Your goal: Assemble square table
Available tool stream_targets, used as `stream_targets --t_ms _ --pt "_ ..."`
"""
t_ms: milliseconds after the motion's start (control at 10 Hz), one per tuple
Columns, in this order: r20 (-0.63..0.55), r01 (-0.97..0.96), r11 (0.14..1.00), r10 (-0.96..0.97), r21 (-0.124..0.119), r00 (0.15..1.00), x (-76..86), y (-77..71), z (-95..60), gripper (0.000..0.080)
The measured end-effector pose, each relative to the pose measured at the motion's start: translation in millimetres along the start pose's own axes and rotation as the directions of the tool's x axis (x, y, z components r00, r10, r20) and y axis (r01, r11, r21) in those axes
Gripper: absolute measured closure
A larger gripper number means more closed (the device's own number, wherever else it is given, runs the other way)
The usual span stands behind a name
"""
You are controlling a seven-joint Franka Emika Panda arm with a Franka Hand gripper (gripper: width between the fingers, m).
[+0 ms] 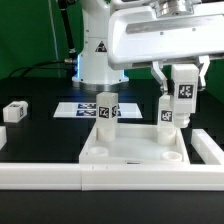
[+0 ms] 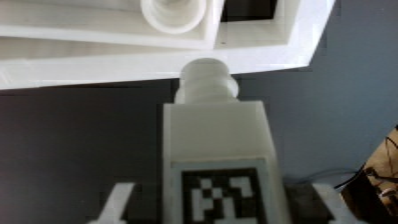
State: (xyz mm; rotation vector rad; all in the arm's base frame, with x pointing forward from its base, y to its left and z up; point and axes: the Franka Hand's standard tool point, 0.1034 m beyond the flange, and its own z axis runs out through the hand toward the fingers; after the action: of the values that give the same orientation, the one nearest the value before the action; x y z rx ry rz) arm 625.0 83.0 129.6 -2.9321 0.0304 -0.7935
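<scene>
My tool (image 1: 184, 80) hangs fingers-down at the exterior view's right, pinching the held leg (image 1: 186, 90), a short white block with a black-and-white tag, between its two light fingers. In the wrist view the fingers flank the tagged end of this leg on both sides. Its narrower rounded tip (image 2: 205, 75) points away from the camera toward the slab (image 2: 107, 55). There the tip hangs in the air, seen over the white border wall. A round corner socket (image 2: 178, 15) shows just beyond the tip. In the exterior view the held leg hangs upright, higher than and just beside the second leg (image 1: 167, 112), which stands upright at the slab's far corner on the exterior view's right. The third leg (image 1: 108, 110) stands upright at the far corner on the exterior view's left. The near sockets (image 1: 172, 155) show as round rims in the two front corners. The fourth leg (image 1: 15, 110) lies on the dark counter (image 1: 40, 130), well apart from the slab, toward the exterior view's left. The marker board (image 1: 82, 108) lies flat behind the slab, in front of the arm base (image 1: 100, 60). The white border wall (image 1: 40, 175) runs along the slab's near side and turns back at the exterior view's right.
</scene>
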Motion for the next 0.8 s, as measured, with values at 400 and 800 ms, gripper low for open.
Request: stream_targets --t_ms 400,800 --pt "-0.056 0.036 0.998 -0.039 -0.059 0.998 -23.7 20.7 11.7 0.0512" --pt "-0.047 0.026 0.998 -0.028 -0.055 0.998 -21.2 22.3 18.1 0.0512"
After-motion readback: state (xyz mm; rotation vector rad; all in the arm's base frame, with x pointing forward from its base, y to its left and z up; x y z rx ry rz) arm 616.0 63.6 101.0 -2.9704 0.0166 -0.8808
